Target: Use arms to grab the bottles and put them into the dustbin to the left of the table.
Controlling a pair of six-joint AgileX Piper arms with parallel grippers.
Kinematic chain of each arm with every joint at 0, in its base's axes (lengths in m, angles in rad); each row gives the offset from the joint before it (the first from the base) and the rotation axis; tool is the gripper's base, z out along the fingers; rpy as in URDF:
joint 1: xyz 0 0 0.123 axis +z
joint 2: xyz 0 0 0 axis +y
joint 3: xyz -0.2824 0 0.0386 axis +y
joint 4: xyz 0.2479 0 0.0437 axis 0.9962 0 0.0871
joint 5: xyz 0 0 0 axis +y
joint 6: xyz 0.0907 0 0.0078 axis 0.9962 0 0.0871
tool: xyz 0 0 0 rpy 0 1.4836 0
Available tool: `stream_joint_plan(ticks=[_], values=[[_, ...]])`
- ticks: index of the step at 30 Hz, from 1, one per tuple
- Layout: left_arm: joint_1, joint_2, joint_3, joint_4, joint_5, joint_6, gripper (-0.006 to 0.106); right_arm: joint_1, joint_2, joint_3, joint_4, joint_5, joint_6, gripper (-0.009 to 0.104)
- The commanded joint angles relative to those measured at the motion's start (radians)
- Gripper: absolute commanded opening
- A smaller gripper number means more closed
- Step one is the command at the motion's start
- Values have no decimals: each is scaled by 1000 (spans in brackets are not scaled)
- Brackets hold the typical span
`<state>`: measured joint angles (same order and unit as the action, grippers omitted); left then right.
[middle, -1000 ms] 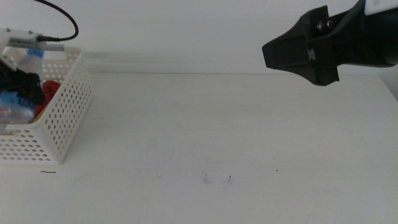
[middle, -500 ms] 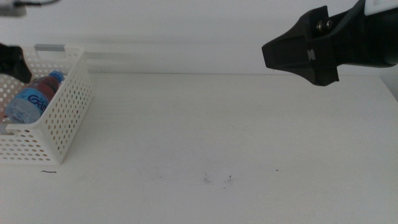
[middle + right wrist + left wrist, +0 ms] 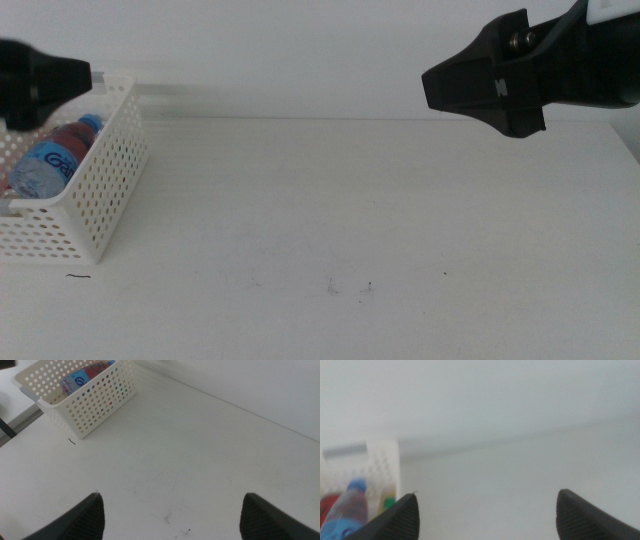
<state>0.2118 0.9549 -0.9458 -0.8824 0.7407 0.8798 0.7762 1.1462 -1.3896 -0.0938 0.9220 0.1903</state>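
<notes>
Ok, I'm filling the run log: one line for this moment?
left gripper: open, above dustbin | water bottle: in dustbin | right gripper: open, raised over table

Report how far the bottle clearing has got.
Done: the clear blue-capped water bottle lies inside the white perforated plastic basket, with something red and yellow-green beside it in the left wrist view. In hand: nothing; the left hand is open above the basket, and the right hand is open over the white table. Left: no bottle shows on the table.

Middle view overlooks table (image 3: 350, 220); all views share dustbin (image 3: 105, 190).
</notes>
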Motion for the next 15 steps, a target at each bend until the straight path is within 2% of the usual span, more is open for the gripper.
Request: stream_joint_plan(ticks=[1,7,15], values=[[-64,-113,111,-94,-161,38,94,4,-4,-9,-4,-7,-8,91],[-254,-137,201,-41,-262,-11,94,4,-4,-9,20,-7,-8,91],[-282,-133,202,-35,-294,-24,94,4,-2,-9,20,-7,-8,91]])
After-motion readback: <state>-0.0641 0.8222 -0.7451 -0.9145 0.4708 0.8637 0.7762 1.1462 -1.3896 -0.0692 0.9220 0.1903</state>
